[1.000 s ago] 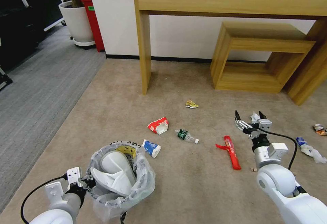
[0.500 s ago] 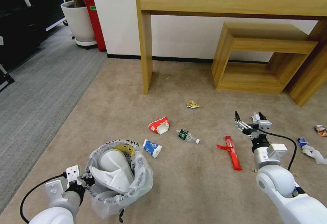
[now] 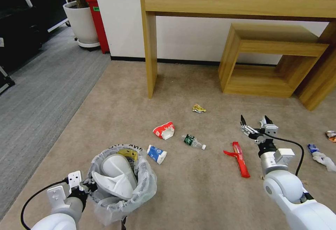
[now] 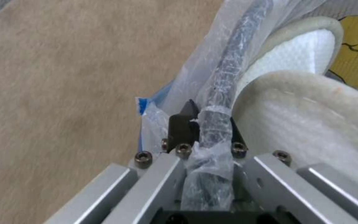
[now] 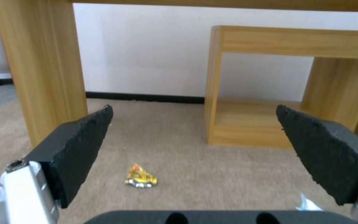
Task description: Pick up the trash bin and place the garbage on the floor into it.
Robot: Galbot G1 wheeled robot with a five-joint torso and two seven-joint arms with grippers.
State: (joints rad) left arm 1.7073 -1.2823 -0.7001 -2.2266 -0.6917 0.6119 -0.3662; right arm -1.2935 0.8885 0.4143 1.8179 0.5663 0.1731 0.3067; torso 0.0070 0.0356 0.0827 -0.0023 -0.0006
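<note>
A Galbot G1 stood on the beige carpet (image 3: 196, 188) before a tall wooden console table (image 3: 241, 2) with a low wooden bench (image 3: 273, 55) tucked beneath its right end. The trash bin (image 3: 120, 184), lined with a crinkly clear bag, hung at the carpet's near-left corner, its mouth tipped up and slightly toward the robot, two white slippers (image 3: 117, 175) already inside. The left gripper (image 4: 206, 124) was clamped narrow on the bin's bagged rim. The right gripper (image 3: 254, 126) hovered above the carpet with its pads spread wide and nothing between them, aimed toward the wall.

Litter lay scattered mid-carpet: a red wrapper (image 3: 239, 154), its long axis running away from the robot and leaning left; a crushed red-and-white cup (image 3: 163, 130); a blue-and-white cup (image 3: 156, 153) just beside the bin; a green-label bottle (image 3: 193, 141) lying on its side, long axis roughly left to right, cap toward the robot's right; and a small yellow scrap (image 5: 141, 179) nearest the table legs. More crumpled pieces (image 3: 320, 154) sat toward the carpet's right edge.

The likeliest trouble looked to be the bin: held by one point on a slick plastic-covered rim, it could slip or swing and spill the slippers. The flat wrapper might also evade a grasp against the carpet.
</note>
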